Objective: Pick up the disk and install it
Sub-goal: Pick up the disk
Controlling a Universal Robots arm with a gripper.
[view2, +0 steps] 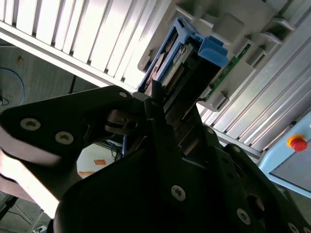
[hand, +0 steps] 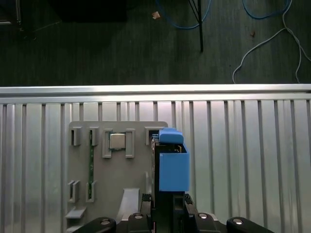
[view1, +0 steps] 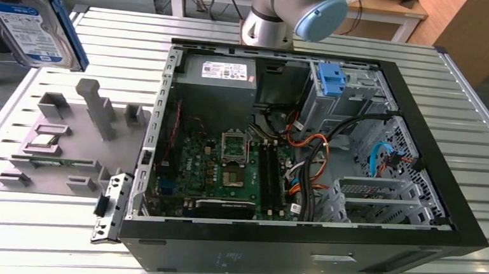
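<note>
The disk (view1: 32, 27), a silver drive with a blue-and-white label and a blue bracket, hangs in the air at the exterior view's left. It is high above the grey fixture plate (view1: 65, 148). In the first wrist view the disk (hand: 173, 167) appears edge-on with its blue bracket facing the camera, and my gripper (hand: 167, 208) is shut on it from both sides. The second wrist view has the black fingers (view2: 163, 131) clamped on the disk (view2: 177, 65), with the plate beyond it.
An open computer case (view1: 469, 208) lies on the slatted metal table (view1: 467, 112), to the right of the plate in the exterior view. Inside are a grey power supply (view1: 217, 71), a motherboard (view1: 225, 168), cables and a drive bay with a blue bracket (view1: 331, 78). The arm's base (view1: 273, 18) stands behind the case.
</note>
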